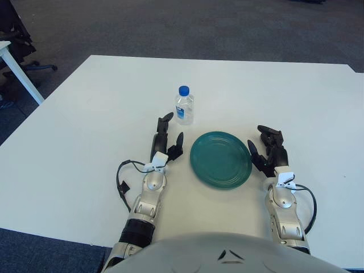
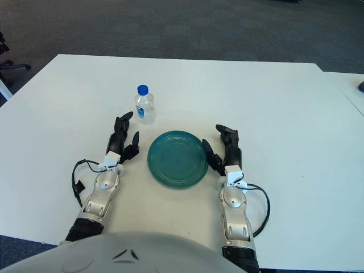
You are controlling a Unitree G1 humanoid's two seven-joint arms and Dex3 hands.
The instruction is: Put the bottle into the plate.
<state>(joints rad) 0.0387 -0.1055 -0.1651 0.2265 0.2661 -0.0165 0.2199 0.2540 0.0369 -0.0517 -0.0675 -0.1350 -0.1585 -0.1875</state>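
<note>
While unheld, standing upright: one bottle (image 1: 183, 105) on a white surface (image 1: 79, 131), behind and left of one teal plate (image 1: 221, 159), not in it.

Broad white surface with dark grey carpet beyond; at far left a white leg of other furniture (image 1: 20, 71) and a dark chair base (image 1: 34, 67). Counted: one clear bottle with blue cap, one empty round plate, two hands. Left hand (image 1: 165, 139) stretched forward just left of plate, fingers apart and extended, tips close below bottle but not touching, gripping nothing. Right hand (image 1: 268, 151) showing just beside plate's right rim, fingers loosely spread, holding nothing. Black cable loops at both wrists.
</note>
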